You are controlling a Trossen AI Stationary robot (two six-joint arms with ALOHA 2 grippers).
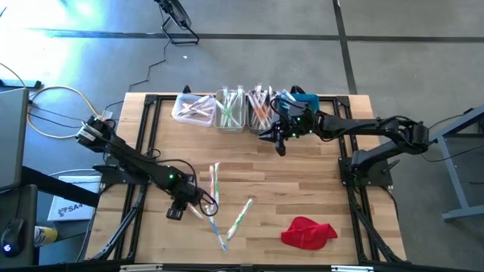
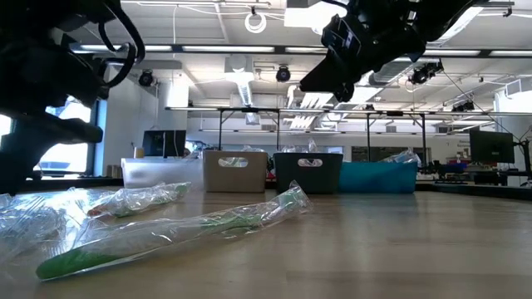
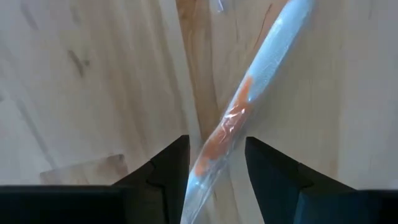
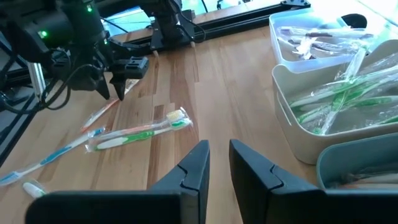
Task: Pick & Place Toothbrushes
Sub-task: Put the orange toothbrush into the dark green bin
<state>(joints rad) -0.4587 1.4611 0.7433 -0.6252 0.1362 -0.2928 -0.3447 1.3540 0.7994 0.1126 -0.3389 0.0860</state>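
A white carton [image 1: 69, 209] on the floor left of the table carries dark lettering, too small to read. On the wooden table [image 1: 302, 189], the left gripper [image 1: 198, 205] stands low over a wrapped toothbrush with an orange handle [image 3: 231, 124], its jaws parted with the clear wrapper running up between the two dark fingers [image 3: 163, 174]; the frames do not show the pads pressing the wrapper. Just beside it lie more wrapped toothbrushes: a green-handled one [image 4: 134, 134] and a blue-handled one [image 4: 53, 154], each in crinkled clear film, spread loosely on the near-left part of the table.

The right gripper [image 1: 280, 143] hangs above the table's far edge, just in front of a row of bins, its fingers [image 4: 189, 171] nearly together with only a narrow gap and nothing between them. The white bin [image 4: 281, 40] and the beige bin [image 4: 292, 134] hold sorted brushes, the beige one showing green handles. A red cloth [image 1: 308, 232] lies near the front right.
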